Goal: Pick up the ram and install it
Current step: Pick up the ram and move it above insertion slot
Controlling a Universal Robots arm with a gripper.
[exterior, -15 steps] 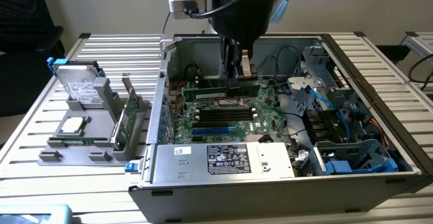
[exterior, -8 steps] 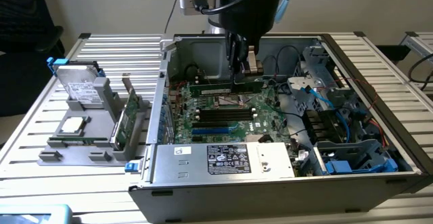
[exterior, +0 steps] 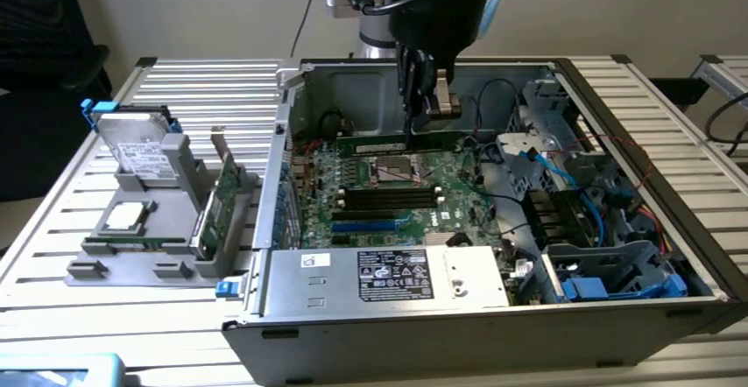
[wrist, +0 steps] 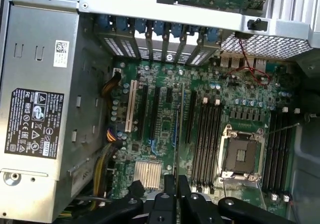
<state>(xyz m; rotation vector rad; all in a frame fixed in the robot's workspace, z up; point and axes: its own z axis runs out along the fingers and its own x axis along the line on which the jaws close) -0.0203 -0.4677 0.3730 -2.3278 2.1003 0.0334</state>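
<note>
The ram (exterior: pixel 391 143), a long thin green stick, hangs level and on edge inside the open computer case, a little above the motherboard (exterior: pixel 350 181) near its far edge. My gripper (exterior: pixel 430 124) comes down from above and is shut on the ram near its middle in the exterior view. In the wrist view the ram (wrist: pixel 177 129) appears edge-on as a thin line running out from between my gripper (wrist: pixel 176 184) fingers. It hangs over the board beside the black memory slots (wrist: pixel 210 139). In the exterior view those slots (exterior: pixel 386 197) lie nearer than the CPU socket (exterior: pixel 395 172).
The grey power supply (exterior: pixel 386 277) fills the case's near side, and cables and drive cages (exterior: pixel 608 273) crowd the exterior view's right. Left of the case, a grey holder (exterior: pixel 152 247) carries a silver hard drive (exterior: pixel 138 151), an expansion card (exterior: pixel 222 199) and a CPU (exterior: pixel 126 216).
</note>
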